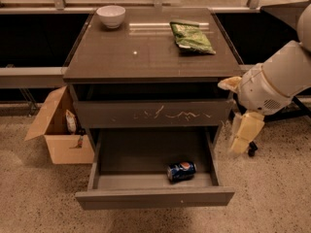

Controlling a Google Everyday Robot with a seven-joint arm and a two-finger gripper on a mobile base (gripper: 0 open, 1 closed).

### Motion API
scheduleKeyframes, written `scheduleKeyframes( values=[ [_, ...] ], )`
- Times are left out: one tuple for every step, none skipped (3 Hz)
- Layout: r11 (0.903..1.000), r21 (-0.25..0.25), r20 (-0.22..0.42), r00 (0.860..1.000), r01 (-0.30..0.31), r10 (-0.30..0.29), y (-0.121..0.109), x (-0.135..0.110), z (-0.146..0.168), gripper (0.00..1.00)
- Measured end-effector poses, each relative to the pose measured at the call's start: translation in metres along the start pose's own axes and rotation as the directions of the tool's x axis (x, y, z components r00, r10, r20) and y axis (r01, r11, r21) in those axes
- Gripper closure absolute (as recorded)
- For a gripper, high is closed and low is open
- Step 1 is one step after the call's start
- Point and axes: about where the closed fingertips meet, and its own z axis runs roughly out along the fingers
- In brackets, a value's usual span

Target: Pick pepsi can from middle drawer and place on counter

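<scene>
The pepsi can (181, 171) lies on its side in the pulled-out middle drawer (154, 197), near the front and right of centre. The drawer's plain front panel faces me. The counter (141, 55) is the glossy grey-brown top of the cabinet. My gripper (236, 109) hangs at the right side of the cabinet, level with the scratched drawer front, above and to the right of the can. Its two cream fingers (246, 132) stand apart and hold nothing.
A white bowl (111, 16) stands at the counter's back left and a green snack bag (190, 36) at the back right. The shut drawer front with white scratches (153, 113) is above the open drawer. An open cardboard box (60, 127) sits on the floor at the left.
</scene>
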Motion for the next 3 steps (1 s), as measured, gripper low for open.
scheduleKeyframes(
  values=[
    [0.9954, -0.037, 0.062, 0.994, 0.088, -0.086, 0.005, -0.008, 0.042, 0.00],
    [0.9820, -0.093, 0.124, 0.981, 0.164, -0.152, 0.011, -0.011, 0.094, 0.00],
    [0.9725, -0.145, 0.167, 0.973, 0.182, -0.158, 0.015, -0.007, 0.134, 0.00]
  ],
)
